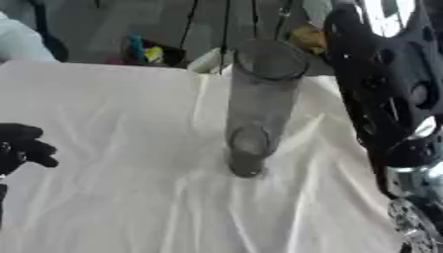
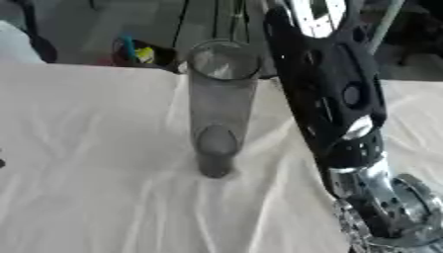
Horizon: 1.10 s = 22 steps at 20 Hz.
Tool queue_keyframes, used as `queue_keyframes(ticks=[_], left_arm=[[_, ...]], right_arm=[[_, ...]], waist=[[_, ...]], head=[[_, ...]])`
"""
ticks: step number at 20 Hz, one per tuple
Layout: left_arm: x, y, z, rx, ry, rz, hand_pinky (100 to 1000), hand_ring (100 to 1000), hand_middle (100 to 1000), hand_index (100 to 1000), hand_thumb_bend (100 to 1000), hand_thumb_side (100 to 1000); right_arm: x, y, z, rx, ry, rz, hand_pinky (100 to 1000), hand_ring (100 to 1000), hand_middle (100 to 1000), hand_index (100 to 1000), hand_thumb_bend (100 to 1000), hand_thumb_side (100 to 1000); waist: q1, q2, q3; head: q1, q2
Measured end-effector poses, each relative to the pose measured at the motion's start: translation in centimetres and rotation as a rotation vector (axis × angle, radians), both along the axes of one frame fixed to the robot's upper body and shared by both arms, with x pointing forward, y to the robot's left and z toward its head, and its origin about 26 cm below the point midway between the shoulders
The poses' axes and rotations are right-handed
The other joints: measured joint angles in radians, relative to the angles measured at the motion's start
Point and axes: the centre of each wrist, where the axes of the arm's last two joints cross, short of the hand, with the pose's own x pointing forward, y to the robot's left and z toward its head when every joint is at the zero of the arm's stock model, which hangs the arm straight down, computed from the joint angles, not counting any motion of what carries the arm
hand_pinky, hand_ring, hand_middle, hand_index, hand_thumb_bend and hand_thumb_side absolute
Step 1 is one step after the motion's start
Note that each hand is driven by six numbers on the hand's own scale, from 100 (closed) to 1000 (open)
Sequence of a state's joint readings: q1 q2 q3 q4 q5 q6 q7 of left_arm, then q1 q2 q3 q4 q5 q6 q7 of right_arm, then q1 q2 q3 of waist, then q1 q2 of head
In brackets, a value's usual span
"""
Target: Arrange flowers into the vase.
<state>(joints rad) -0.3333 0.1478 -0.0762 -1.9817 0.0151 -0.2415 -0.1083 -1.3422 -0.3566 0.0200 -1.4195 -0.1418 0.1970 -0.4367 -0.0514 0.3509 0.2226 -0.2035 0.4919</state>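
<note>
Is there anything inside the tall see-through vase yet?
No flowers show inside the vase. Through its clear grey wall you see only its base and the white cloth under it. The robot's right arm stands beside the vase, not in it.

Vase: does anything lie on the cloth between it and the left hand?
Nothing visible does. Only bare white cloth lies between the left hand and the upright, empty glass vase.
</note>
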Motion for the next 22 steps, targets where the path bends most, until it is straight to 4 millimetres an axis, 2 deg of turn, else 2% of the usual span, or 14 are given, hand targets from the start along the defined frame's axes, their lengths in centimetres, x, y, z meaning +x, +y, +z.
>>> queue_keyframes(ticks=[8,16,22], left_arm=[[0.0,0.0,0.0,0.0,0.0,0.0,525,598,638,714,100,1000],[0.0,0.0,0.0,0.002,-0.001,0.001,524,596,639,713,100,1000],[0.0,-0.1,0.0,-0.002,-0.001,0.001,524,596,639,712,100,1000]], right_arm=[[0.3,0.0,-0.4,-0.007,0.02,0.0,100,100,100,100,100,559],[0.9,-1.4,-1.6,-0.023,0.063,0.004,100,100,100,100,100,572],[1.0,-1.6,-2.0,-0.015,0.085,0.029,100,100,100,100,100,571]], waist=[[-0.006,0.0,0.001],[-0.006,0.001,-0.001],[-0.006,0.001,-0.002]], head=[[0.0,0.0],[0.003,0.0],[0.004,0.0]])
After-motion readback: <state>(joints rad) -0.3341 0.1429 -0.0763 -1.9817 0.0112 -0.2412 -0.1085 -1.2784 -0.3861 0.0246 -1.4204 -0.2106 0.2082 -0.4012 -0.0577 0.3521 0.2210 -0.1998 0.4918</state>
